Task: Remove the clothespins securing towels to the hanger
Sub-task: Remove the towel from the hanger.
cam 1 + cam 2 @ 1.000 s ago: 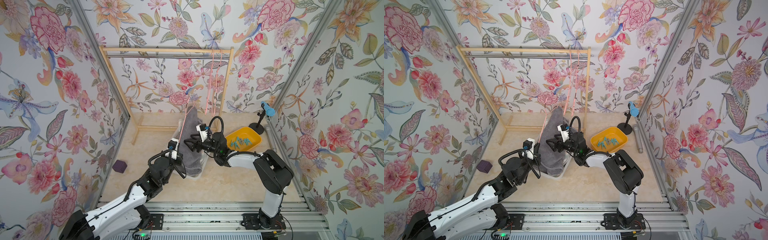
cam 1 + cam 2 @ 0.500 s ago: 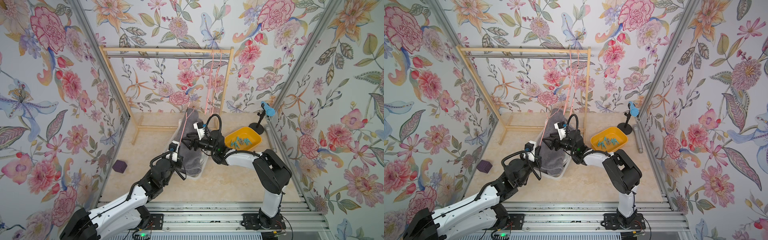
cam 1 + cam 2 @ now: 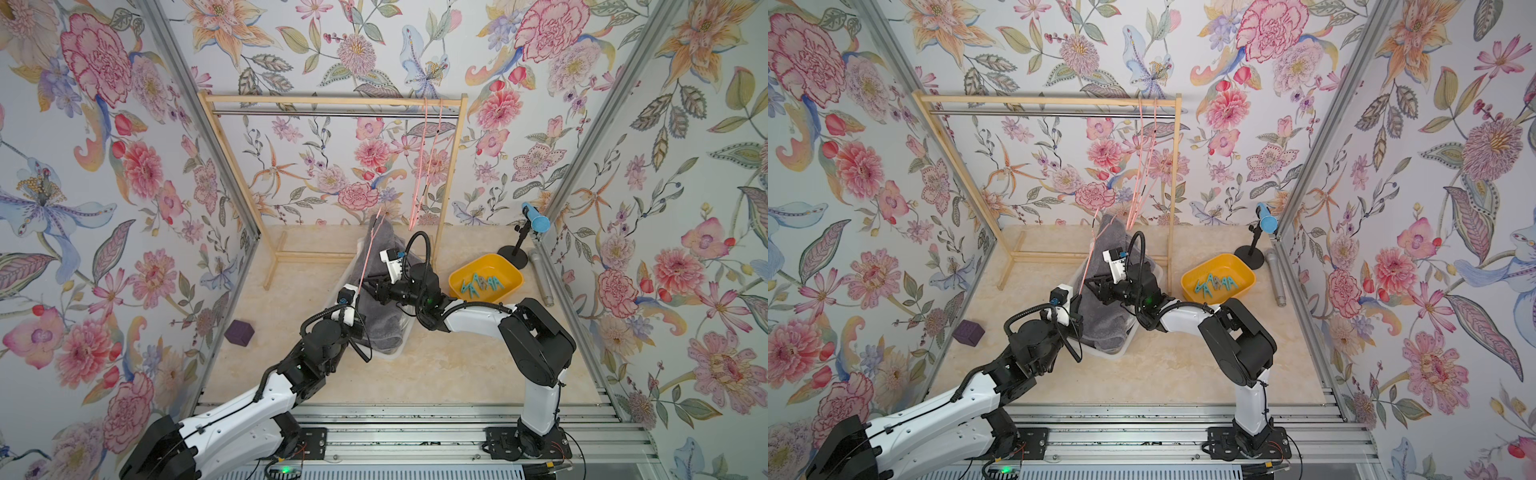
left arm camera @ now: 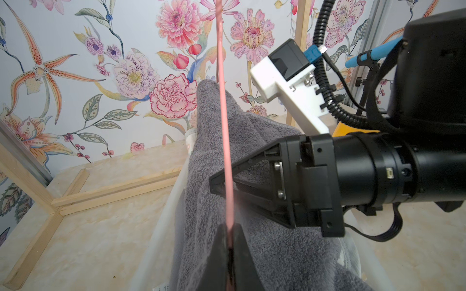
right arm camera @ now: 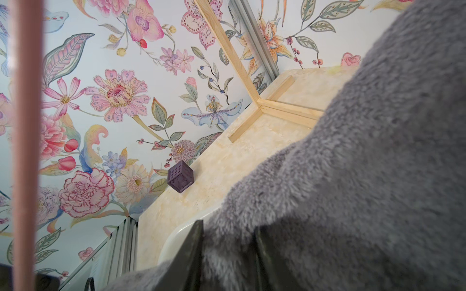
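**Left gripper.** The left gripper (image 4: 229, 235) is closed on the lower end of the pink hanger (image 4: 223, 113). The thin rod runs up out of the shut jaws and across the front of the towel (image 4: 277, 254).

**Right gripper.** The right gripper (image 4: 213, 186) reaches in from the opposite side. Its tips meet the towel just beside the hanger rod. In the right wrist view a fold of grey terry fills the gap between the two fingers (image 5: 194, 252), and this gripper is still closing on the towel.

**Towel.** Only the grey towel is visible. In both top views it rises to a peak where the hanger passes it. From there it spills down into the white bin (image 3: 395, 353) on the desk (image 3: 436, 374). The peak stands above the bin rim, behind the two grippers.

**Hanger.** In a top view, pink strands (image 3: 430, 166) hang from the rail of the wooden rack (image 3: 332, 99) near its right post. A separate length slants down past the towel to the left gripper.

**Clothespins.** The clothespins (image 3: 482, 284) that can be seen are teal. They lie in a loose row inside the yellow tray (image 3: 505, 266). The tray sits on the desk to the right of the bin, beside the right arm and well apart from the towel.

**Other items.** A purple cube (image 3: 240, 332) rests on the desk near the left wall.
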Robot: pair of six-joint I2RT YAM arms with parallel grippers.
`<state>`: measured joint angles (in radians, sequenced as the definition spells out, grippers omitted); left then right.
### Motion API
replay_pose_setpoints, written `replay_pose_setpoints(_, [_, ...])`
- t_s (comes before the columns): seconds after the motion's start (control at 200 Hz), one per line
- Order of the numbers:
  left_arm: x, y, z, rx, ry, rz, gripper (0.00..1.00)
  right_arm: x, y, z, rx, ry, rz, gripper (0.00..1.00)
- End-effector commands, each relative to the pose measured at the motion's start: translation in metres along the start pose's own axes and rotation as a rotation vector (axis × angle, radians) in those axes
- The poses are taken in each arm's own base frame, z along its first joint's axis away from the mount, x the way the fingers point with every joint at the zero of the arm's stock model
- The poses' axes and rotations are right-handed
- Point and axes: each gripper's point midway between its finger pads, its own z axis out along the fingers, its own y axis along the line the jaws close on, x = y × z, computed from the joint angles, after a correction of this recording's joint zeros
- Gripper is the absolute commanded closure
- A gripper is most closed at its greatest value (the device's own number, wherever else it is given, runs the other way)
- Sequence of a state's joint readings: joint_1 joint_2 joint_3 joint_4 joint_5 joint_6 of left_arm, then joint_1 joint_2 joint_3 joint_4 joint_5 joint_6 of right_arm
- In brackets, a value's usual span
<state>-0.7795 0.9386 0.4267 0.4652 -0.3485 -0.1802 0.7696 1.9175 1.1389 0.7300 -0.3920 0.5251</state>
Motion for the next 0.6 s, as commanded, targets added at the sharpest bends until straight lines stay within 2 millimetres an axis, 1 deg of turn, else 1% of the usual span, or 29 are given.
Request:
replay_pose_setpoints(0.0, [-0.018, 0.0, -0.002, 0.01, -0.067, -0.048, 1.0, -0.004, 0.003, 0.001, 0.006, -0.01, -0.012, 0.72])
replay_pose_setpoints(0.05, [-0.018, 0.0, -0.002, 0.01, -0.068, -0.048, 1.0, -0.006, 0.004, 0.0, 0.007, -0.013, -0.014, 0.74])
replay_pose_setpoints(0.15, [-0.018, 0.0, -0.001, 0.008, -0.065, -0.046, 1.0, -0.007, 0.005, -0.003, 0.01, -0.016, -0.019, 0.87])
replay_pose_setpoints(0.235, [-0.018, 0.0, -0.001, 0.007, -0.064, -0.044, 1.0, -0.01, 0.006, -0.007, 0.014, -0.026, -0.023, 0.89])
replay_pose_setpoints(0.335, [-0.017, -0.001, 0.001, 0.007, -0.06, -0.039, 1.0, -0.012, 0.009, -0.012, 0.016, -0.031, -0.031, 0.93])
replay_pose_setpoints(0.42, [-0.019, -0.001, 0.001, 0.004, -0.064, -0.039, 1.0, -0.015, 0.012, -0.018, 0.021, -0.04, -0.042, 1.0])
replay_pose_setpoints(0.595, [-0.02, 0.003, 0.0, -0.013, -0.065, -0.034, 1.0, -0.022, 0.02, -0.036, 0.037, -0.055, -0.069, 1.0])
